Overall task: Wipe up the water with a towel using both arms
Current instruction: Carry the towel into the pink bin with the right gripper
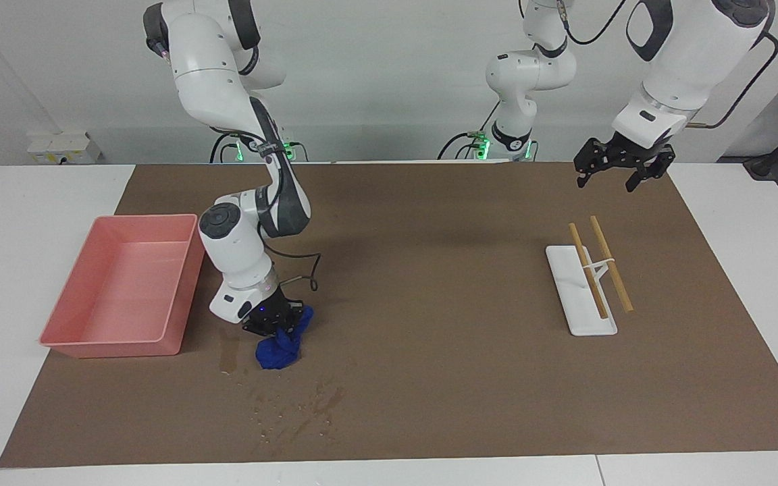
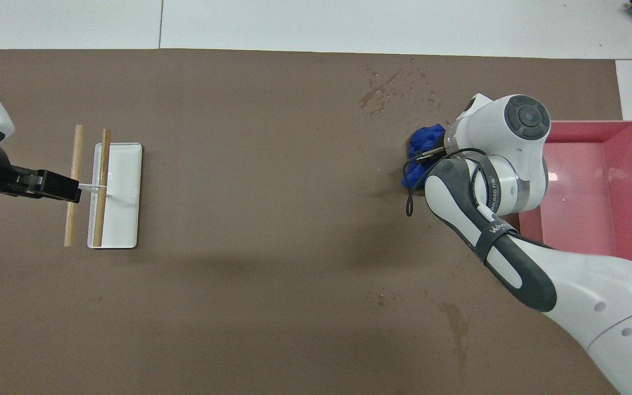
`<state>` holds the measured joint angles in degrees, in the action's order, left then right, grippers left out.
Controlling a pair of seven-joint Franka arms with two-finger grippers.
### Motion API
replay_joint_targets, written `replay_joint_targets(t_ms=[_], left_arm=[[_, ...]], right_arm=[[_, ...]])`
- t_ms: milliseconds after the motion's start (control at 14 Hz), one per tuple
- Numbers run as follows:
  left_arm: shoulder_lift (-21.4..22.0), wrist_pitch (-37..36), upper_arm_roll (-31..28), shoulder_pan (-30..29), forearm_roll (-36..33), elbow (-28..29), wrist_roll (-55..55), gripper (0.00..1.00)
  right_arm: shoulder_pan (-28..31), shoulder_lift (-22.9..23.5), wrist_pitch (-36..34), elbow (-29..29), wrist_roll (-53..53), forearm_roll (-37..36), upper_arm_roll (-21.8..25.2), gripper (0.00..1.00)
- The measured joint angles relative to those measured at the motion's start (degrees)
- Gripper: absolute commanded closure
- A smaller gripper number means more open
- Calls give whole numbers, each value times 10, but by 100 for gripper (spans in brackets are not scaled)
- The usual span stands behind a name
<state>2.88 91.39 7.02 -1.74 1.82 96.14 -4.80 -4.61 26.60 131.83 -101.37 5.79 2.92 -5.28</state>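
Your right gripper (image 1: 269, 318) clamped on blue towel (image 1: 279, 347), towel touching mat (image 1: 429, 378) beside pink tray (image 1: 119, 290). Water (image 1: 294, 408) lies just farther from robots than towel; sweep that way. Left gripper (image 1: 622, 165) waits, fingers apart, above chopstick rest (image 1: 578, 297).

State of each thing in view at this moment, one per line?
towel: bunched, gripped, pressed on the mat
water: unwiped droplets and streaks on the mat
right hand: shut on towel
left hand: open, waiting over the mat
pink bin: empty
white rack: upright, two wooden rods
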Motion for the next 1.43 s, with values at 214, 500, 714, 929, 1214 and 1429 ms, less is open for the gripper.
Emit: replay_joint_targets(t_ms=[214,500,714,929,1214,1429], left_arm=[[0,0,0,0,0,0,0,0],[0,0,0,0,0,0,0,0],[0,0,0,0,0,0,0,0],[0,0,0,0,0,0,0,0],[0,0,0,0,0,0,0,0],[0,0,0,0,0,0,0,0]], right_arm=[[12,-67,-117,10,3,-1,1,100],[15,-157,-283,55,16,-36,1,100],[57,-209,-333,63,126,-72,2,100],[147,-215,-322,62,279,-75,6,100],[180,-205,-239,33,348,-107,6,100],[215,-194,-146,-27,404,-110,6,100]])
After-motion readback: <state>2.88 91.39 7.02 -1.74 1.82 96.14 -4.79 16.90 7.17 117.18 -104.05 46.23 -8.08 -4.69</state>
